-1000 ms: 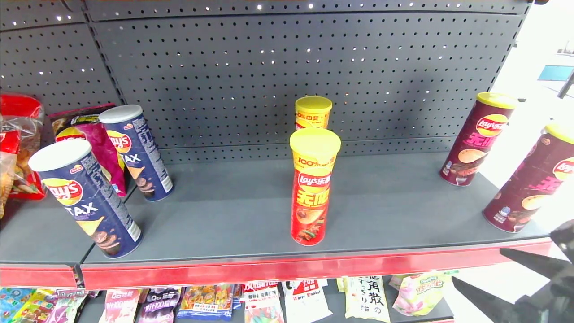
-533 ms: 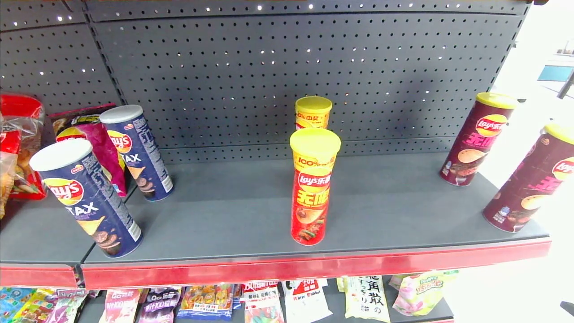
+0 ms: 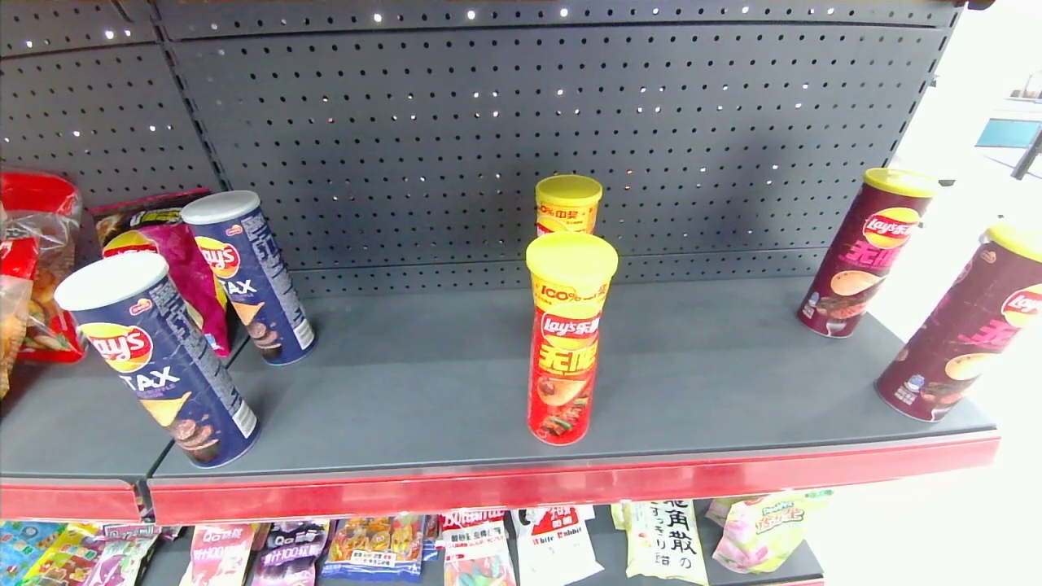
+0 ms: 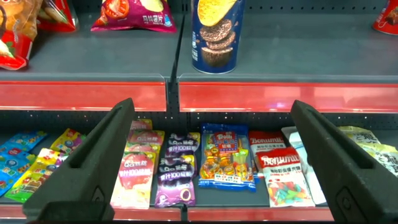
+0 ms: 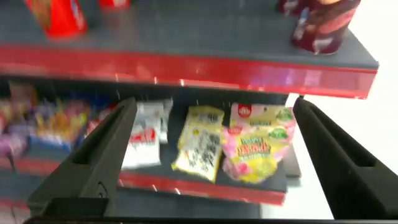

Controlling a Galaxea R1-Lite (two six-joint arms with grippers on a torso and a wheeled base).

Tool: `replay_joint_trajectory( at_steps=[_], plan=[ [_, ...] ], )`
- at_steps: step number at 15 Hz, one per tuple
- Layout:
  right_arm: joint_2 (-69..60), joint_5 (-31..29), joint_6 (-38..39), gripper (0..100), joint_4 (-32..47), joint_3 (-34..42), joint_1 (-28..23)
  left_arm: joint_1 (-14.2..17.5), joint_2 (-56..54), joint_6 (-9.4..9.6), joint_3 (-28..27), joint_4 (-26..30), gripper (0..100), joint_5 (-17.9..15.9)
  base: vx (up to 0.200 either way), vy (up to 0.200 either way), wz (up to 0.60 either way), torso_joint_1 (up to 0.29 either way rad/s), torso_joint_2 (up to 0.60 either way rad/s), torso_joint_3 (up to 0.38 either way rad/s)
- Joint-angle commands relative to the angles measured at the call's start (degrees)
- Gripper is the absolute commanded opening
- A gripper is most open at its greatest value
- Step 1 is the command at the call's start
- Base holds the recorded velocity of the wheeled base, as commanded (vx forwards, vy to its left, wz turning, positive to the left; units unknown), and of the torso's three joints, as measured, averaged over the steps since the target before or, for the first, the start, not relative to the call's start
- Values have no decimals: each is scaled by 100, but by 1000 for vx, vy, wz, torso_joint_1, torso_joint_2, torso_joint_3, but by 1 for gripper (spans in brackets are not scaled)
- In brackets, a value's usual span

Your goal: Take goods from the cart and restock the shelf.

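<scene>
Left gripper (image 4: 212, 107): fingers (image 4: 87, 168) spread, nothing held
Right gripper (image 5: 214, 104): spread, empty
Shelf (image 3: 407, 382): gap beside red can (image 3: 562, 358) is best filled upright

Glare from my right bleaches the head view's edge white, the shelf (image 3: 407, 391) bows toward the margins, and my right wrist view blurs.

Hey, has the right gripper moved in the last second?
Yes. The right gripper withdrew down and to the right, away from the shelf's red front edge.
</scene>
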Motion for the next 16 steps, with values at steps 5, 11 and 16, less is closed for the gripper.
replay_joint_trajectory(
  at_steps=[5,11,16],
  plan=[
    [-358,-1141,23,100,352,11,-35,6,0,-4,0,-2,100,4,0,0,0,0,0,0],
    [-358,-657,-267,100,317,29,-35,6,0,-4,0,6,100,4,0,0,0,0,0,0],
    [-358,-851,-284,100,325,29,-35,-2,0,-4,0,-2,100,4,0,0,0,0,0,0]
  ],
)
